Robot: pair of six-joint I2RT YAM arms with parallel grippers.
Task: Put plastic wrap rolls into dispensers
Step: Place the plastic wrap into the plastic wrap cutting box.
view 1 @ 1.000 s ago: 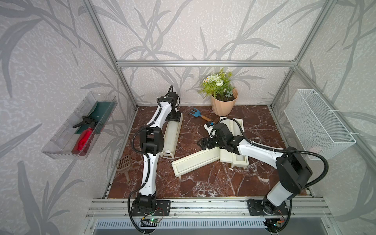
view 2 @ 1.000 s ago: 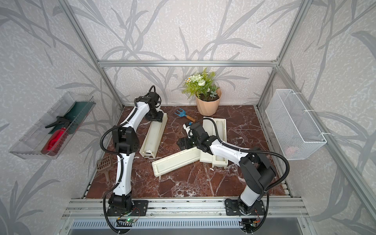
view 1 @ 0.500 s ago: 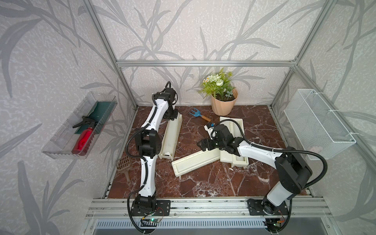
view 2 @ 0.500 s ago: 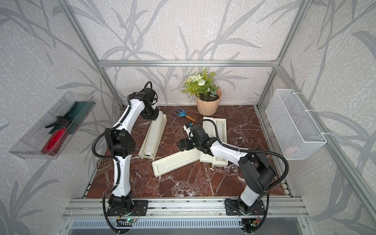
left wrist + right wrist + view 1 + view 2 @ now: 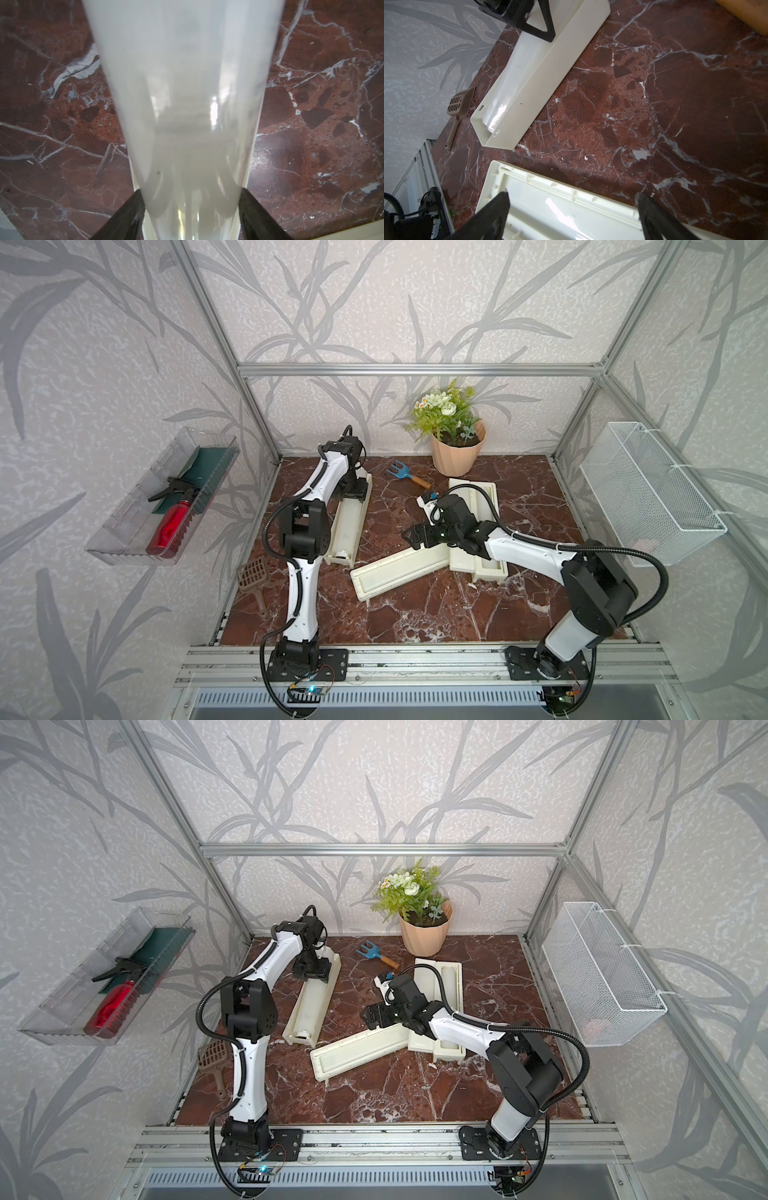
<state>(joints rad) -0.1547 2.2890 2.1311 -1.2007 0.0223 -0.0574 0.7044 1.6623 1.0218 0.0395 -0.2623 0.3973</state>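
Observation:
One cream dispenser [image 5: 332, 549] [image 5: 550, 68] lies open at the left with a translucent plastic wrap roll [image 5: 348, 522] [image 5: 187, 104] [image 5: 508, 83] inside. My left gripper [image 5: 356, 491] [image 5: 312, 969] [image 5: 190, 193] points down at its far end. It is open, with its fingers [image 5: 133, 207] close on either side of the roll. A loose cream lid [image 5: 395, 572] [image 5: 560, 207] lies inside-up in the middle. My right gripper [image 5: 412, 536] [image 5: 571, 197] hovers open over its far end. The other dispenser [image 5: 492, 568] lies open at the right, and a roll [image 5: 447, 979] shows in it.
A flower pot [image 5: 455, 456] and a blue hand rake [image 5: 401, 472] stand at the back. A brown scoop [image 5: 253, 576] lies by the left edge. A wire basket [image 5: 648, 497] hangs on the right wall. A clear tray [image 5: 124, 539] with a red bottle hangs on the left wall.
My left arm rose from the far end of the left dispenser and came back down onto the roll there. The right arm has hardly moved.

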